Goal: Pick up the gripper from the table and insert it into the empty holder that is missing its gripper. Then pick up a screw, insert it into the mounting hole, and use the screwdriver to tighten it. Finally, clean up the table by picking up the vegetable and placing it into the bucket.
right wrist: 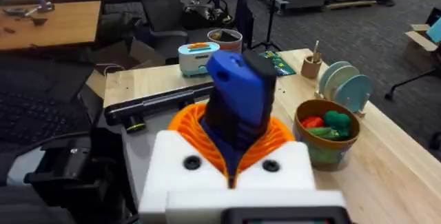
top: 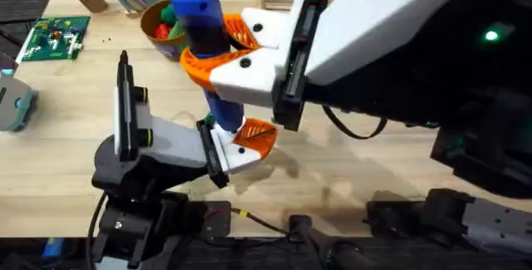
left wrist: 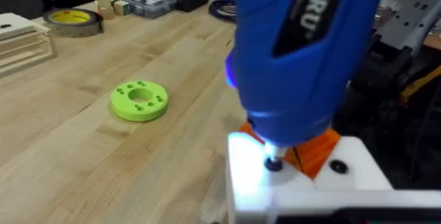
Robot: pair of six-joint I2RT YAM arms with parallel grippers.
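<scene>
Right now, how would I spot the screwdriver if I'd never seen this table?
Look to the middle of the wooden table, where the right arm's white tool with orange pads reaches in. Upright in its grip is the screwdriver, a thick blue pen shape. It is the tallest blue thing there, tip lit above a white block.

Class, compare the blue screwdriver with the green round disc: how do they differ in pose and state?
The screwdriver stands upright, held by the right gripper; the green disc lies flat on the table, untouched. The screwdriver is long and pen-shaped; the disc is a low ring with holes. Both are brightly coloured.
</scene>
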